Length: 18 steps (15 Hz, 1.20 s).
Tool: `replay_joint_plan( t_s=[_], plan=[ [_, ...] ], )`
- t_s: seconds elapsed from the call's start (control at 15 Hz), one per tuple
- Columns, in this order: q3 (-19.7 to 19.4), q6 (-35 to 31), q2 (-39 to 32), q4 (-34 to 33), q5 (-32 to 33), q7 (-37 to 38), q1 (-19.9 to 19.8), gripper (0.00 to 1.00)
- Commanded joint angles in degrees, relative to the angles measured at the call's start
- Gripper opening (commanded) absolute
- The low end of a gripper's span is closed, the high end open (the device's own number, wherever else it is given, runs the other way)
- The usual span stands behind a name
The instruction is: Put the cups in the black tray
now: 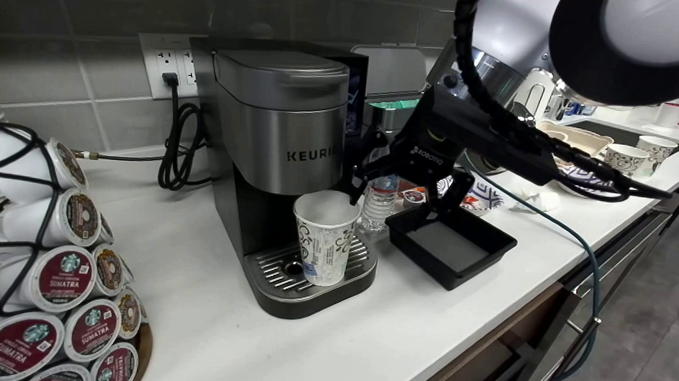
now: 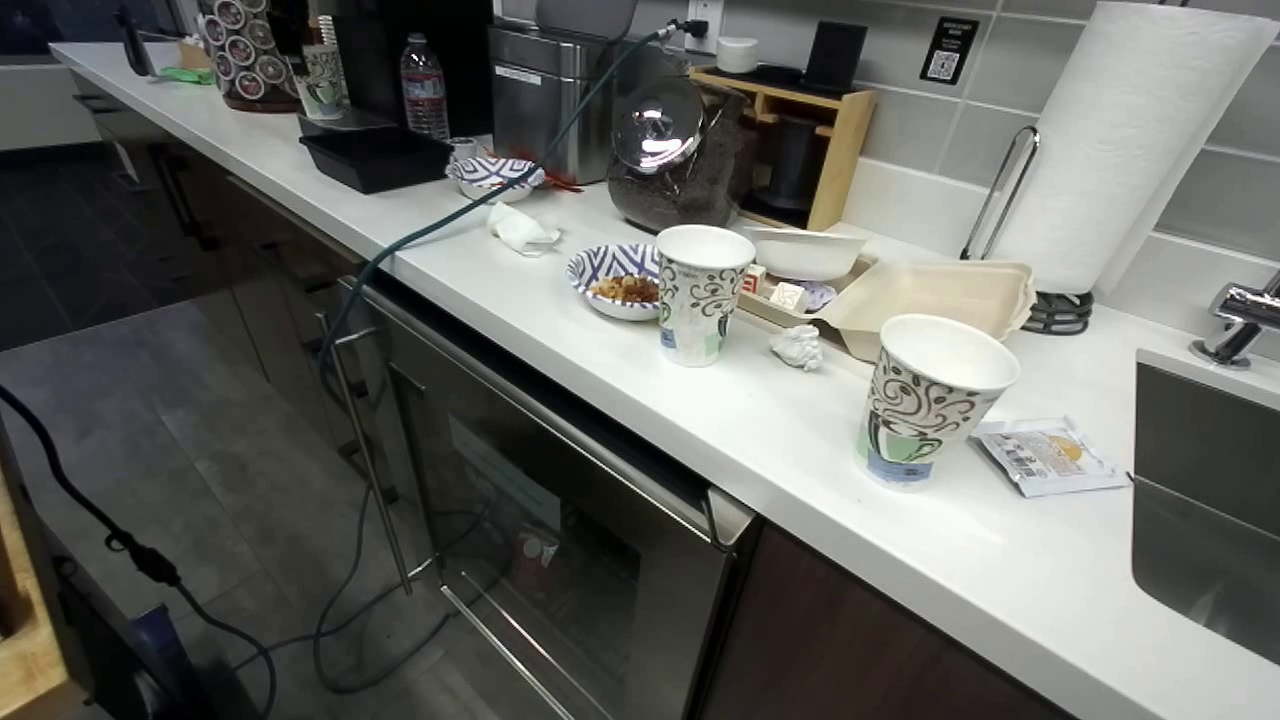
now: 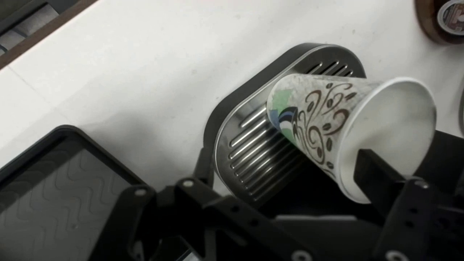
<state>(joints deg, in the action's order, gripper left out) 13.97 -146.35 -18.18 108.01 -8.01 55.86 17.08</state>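
Note:
A white patterned paper cup (image 1: 325,242) stands upright on the coffee machine's drip grate. It also shows in the wrist view (image 3: 319,116) and in an exterior view (image 2: 322,85). My gripper (image 1: 394,204) is open and empty. In the wrist view (image 3: 284,163), one finger overlaps the cup's mouth at the rim; I cannot tell whether it is inside or above. The other finger is outside the cup, on the side towards the black tray (image 1: 454,247). The tray holds nothing visible and also shows in the wrist view (image 3: 69,203). Two more cups (image 2: 705,300) (image 2: 925,410) stand farther along the counter.
The coffee machine (image 1: 284,134) stands close behind the cup. A clear bottle (image 1: 378,213) stands between machine and tray. A patterned bowl (image 2: 495,175) is beside the tray. A pod holder (image 1: 63,274) stands at the near left. A teal cable (image 1: 572,234) crosses the counter edge.

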Motion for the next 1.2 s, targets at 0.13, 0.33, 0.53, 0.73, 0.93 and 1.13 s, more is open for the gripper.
replay_joint_plan(
  t_s=[0.13,0.33,0.53,0.73,0.93,1.13],
  plan=[
    [0.0,-0.75,-1.49,-0.13,-5.08,-4.1,0.26,0.64],
    [-0.41,-1.59,-1.57,0.04,-5.64,-3.09,0.76,0.4],
    [-0.63,-3.08,-1.51,0.15,-6.17,-1.78,1.29,0.17],
    [-1.04,-5.7,-1.21,0.55,-5.61,0.61,2.32,0.0],
    [-0.94,-7.0,-0.36,0.87,-5.27,1.05,2.86,0.0],
    [-1.38,-6.2,2.19,2.54,-4.84,-0.75,1.9,0.01]
  ],
)
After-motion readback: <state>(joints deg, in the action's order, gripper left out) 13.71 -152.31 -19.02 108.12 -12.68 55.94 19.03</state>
